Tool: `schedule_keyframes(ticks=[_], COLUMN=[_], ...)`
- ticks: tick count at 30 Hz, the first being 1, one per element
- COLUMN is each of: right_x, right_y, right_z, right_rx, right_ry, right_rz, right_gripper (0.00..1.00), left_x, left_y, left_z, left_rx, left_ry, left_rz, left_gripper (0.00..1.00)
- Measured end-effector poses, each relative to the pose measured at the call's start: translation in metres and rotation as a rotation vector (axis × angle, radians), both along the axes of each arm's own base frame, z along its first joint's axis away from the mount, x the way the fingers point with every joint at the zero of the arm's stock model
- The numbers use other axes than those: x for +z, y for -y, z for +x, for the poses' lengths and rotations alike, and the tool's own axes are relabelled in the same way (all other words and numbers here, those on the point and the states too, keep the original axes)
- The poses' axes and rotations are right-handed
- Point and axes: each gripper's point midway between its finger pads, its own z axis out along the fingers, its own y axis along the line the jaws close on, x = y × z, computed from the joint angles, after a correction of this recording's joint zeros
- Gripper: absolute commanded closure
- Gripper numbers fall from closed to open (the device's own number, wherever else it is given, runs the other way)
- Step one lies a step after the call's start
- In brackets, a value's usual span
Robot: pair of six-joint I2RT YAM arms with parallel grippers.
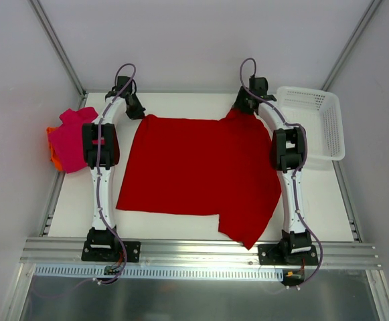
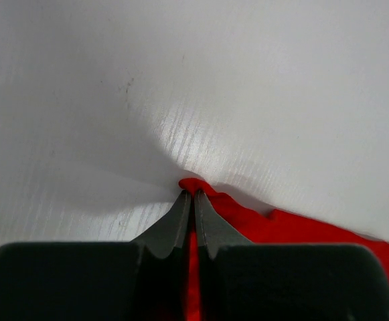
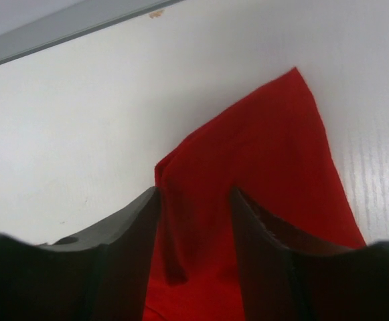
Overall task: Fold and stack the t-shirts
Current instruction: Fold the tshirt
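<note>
Red cloth fills the middle of the white table (image 1: 80, 207): we see the red t-shirt (image 1: 194, 167) spread nearly flat, with its near right flap reaching the front rail. Both arms stretch to the far edge of the cloth, elbows bowed outward. The left gripper (image 2: 189, 195) sits at the shirt's far left corner, jaws pressed together on a small pinch of red fabric. The right gripper (image 3: 194, 197) is at the far right corner (bunched up there), jaws parted with a fold of red between them; whether they touch it we cannot tell. At the table's left edge lies the magenta t-shirt (image 1: 70, 137), partly behind the left arm, the orange t-shirt (image 1: 53, 157) mostly hidden under it. A white mesh basket (image 1: 335, 127) stands far right.
</note>
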Motion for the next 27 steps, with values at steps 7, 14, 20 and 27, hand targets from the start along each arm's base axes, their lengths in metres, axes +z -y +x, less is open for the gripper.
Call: schedule_keyframes(ticks=[7,14,20,27], right_x=[0.004,0.003,0.002,-0.001], right_y=[0.004,0.002,-0.002,-0.007], right_z=[0.002,0.004,0.003,0.001], right_rx=[-0.012,-0.03,-0.032,-0.022], right_ry=[-0.005,-0.001,-0.009,-0.012], right_rz=[-0.019,-0.007,0.017,0.023], right_gripper=[0.77,0.94,0.52,0.51], left_x=[0.0,0.003,0.01,0.011], left_y=[-0.004,-0.01,-0.012,-0.013], left_z=[-0.005,-0.015,-0.015,-0.015], left_rx=[0.012,0.028,0.033,0.034], left_ry=[-0.004,-0.022,-0.012,-0.009], left_rz=[0.021,0.05,0.062,0.066], left_gripper=[1.0,1.0,1.0,1.0])
